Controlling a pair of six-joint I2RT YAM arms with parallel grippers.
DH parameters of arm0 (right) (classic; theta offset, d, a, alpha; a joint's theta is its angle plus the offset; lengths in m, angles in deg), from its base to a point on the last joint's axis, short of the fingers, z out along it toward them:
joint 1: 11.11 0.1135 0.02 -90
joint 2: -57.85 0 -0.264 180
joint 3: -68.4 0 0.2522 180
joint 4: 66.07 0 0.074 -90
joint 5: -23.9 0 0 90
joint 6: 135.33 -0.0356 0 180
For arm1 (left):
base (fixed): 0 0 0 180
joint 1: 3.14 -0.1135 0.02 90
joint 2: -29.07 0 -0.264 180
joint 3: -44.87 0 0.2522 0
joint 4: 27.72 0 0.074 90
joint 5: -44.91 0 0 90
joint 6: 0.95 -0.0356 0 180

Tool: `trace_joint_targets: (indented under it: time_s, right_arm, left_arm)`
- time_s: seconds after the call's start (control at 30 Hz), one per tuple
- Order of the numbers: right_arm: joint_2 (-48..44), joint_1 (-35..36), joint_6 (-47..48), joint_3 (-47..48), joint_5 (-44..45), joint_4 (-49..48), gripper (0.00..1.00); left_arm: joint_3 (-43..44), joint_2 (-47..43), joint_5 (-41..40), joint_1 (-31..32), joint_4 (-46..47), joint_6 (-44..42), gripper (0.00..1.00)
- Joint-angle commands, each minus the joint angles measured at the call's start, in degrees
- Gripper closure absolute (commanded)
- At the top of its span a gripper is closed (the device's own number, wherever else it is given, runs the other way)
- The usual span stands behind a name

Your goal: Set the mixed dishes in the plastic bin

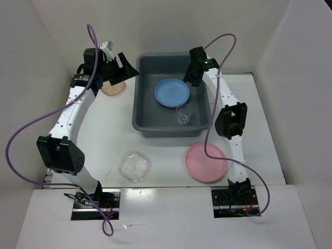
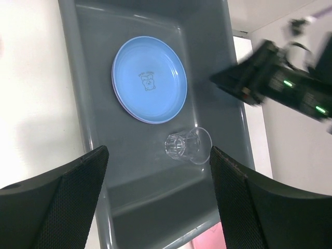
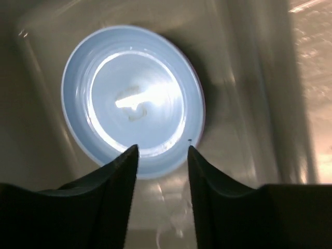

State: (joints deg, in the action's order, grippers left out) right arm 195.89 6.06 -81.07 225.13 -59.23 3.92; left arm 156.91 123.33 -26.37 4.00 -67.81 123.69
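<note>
Top view: you have the plastic bin (image 1: pixel 147 116) at the far middle of the table (image 1: pixel 104 135), with the blue plate (image 1: pixel 171 92) and clear cup (image 1: pixel 184 114) inside it. The pink plate (image 1: pixel 206 162) and clear textured dish (image 1: pixel 135 166) lie on the near side. The peach dish (image 1: pixel 113 88) lies left of the bin, under your left gripper (image 1: pixel 123 70). Your right gripper (image 1: pixel 191 78) hangs over the bin's far right corner.

Left wrist view: jaws spread wide, nothing held.

Right wrist view: fingers a narrow gap apart, empty, above the blue plate.
</note>
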Motion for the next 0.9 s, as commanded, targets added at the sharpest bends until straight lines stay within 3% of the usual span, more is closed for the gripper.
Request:
trace_joint_targets:
  time_s: [0.0, 0.03, 0.1, 0.13, 0.2, 0.3, 0.57, 0.73, 0.87]
  right_arm:
    - [-15.3, 0.8, 1.5, -9.3, 2.2, -4.0, 0.50]
    - [-23.6, 0.8, 1.5, -21.0, 2.2, -6.7, 0.50]
    - [-31.2, -0.9, 0.5, -37.0, 2.2, -12.0, 0.50]
    - [-37.3, -2.0, 0.5, -41.7, 0.6, -12.8, 0.50]
    - [-42.5, -4.8, 0.5, -54.6, -0.5, -14.5, 0.50]
    - [-50.1, -7.2, 0.0, -66.5, -1.0, -15.1, 0.50]
    - [-61.4, -7.2, -1.9, -76.1, 3.7, -1.4, 0.50]
    - [-58.3, -7.2, 2.9, -76.7, 3.8, 4.3, 0.45]
    - [-54.2, -8.0, 5.4, -72.2, 9.8, 8.6, 0.40]
  left_arm:
    - [-0.9, -1.4, 0.7, -1.1, 2.6, -0.9, 0.14]
    - [-2.3, -1.9, 0.2, -1.1, 2.6, -0.9, 0.14]
    - [-3.1, -1.9, 0.2, -1.7, 3.1, -0.9, 0.13]
    - [-3.1, -2.4, 0.2, -1.7, 3.1, -0.9, 0.13]
    - [-4.4, -2.4, 0.2, -2.3, 3.1, -0.9, 0.13]
    - [-4.4, -2.4, -0.3, -2.9, 3.7, -0.9, 0.13]
    - [-6.2, -2.4, -0.4, -4.1, 4.2, -0.9, 0.13]
    - [-6.7, -2.4, 0.3, -4.1, 4.2, -0.4, 0.13]
    - [-6.7, -2.4, 0.9, -4.1, 4.7, -0.4, 0.13]
